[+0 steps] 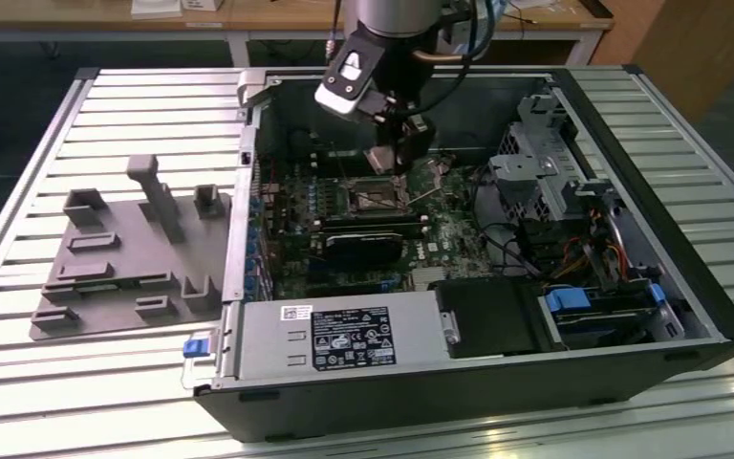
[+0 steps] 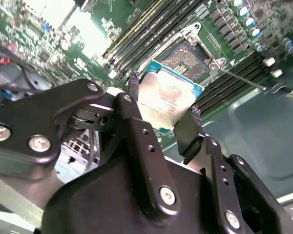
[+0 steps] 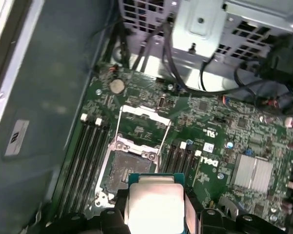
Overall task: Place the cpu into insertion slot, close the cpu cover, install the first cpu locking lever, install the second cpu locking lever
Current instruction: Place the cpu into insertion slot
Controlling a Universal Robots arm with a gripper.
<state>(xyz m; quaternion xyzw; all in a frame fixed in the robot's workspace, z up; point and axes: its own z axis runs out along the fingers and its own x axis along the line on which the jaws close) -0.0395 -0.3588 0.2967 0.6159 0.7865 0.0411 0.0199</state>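
Observation:
The cpu (image 2: pixel 168 100), a flat square chip with a silvery top and a green-blue edge, is held between the black fingers (image 2: pixel 193 119) of my gripper (image 2: pixel 164 95), which is shut on it. The chip hangs a little above and just beside the insertion slot (image 2: pixel 188 58), whose dark contact field lies bare. In the first wrist view the cpu (image 3: pixel 154 202) overlaps the near edge of the insertion slot (image 3: pixel 129 168). The cpu cover (image 3: pixel 142 117), a thin silver frame, stands flipped open beyond the slot. In the exterior view my gripper (image 1: pixel 390 170) hovers over the insertion slot (image 1: pixel 374 196) inside the open computer case.
Memory slots (image 3: pixel 88 151) flank the socket on both sides. A thin locking lever (image 2: pixel 239 78) sticks out from the socket. A black block (image 1: pixel 367 244) sits near the socket, a power supply (image 1: pixel 341 335) at the front, a drive cage (image 1: pixel 533 163) on the exterior view's right. A grey fixture (image 1: pixel 125 258) lies outside the case.

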